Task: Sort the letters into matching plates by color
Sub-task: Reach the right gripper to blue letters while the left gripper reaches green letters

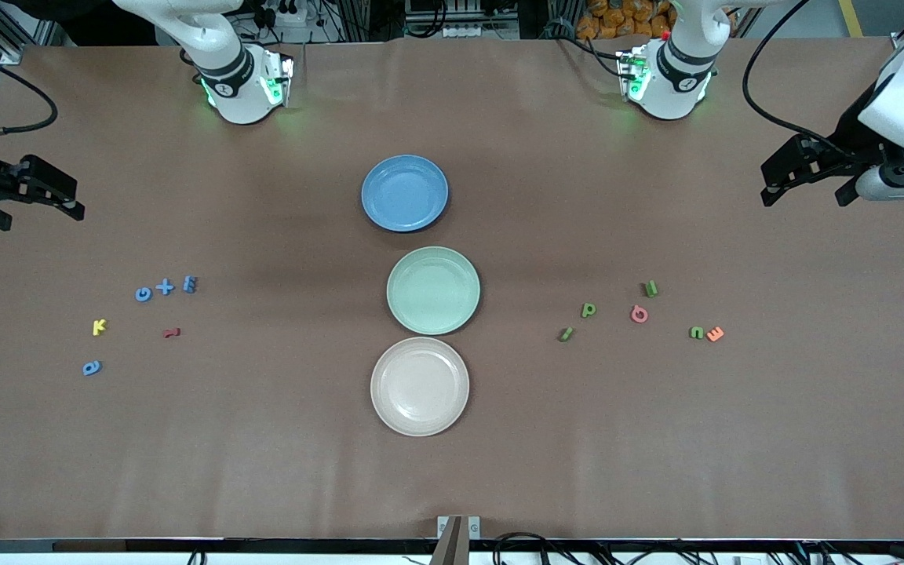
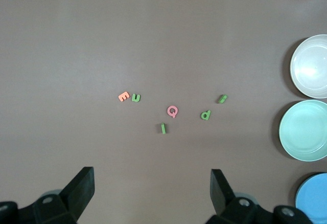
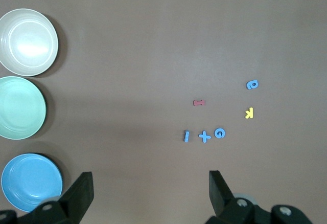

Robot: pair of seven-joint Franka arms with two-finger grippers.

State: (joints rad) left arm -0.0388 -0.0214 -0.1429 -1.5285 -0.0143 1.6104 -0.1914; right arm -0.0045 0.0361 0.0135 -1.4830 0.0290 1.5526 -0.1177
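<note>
Plainly, letters (image 1: pixel 165 286) near plates (image 1: pixel 433 289).

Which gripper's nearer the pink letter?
Left. The left gripper hangs open over the left arm's table end, near the pink letter. The right gripper hangs open over the right arm's end.

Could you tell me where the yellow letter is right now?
The yellow letter lies toward the right arm's end of the table, between the blue G and blue a.

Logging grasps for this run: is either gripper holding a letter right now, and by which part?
Nothing is held. Left gripper and right gripper both wait open above bare table.
</note>
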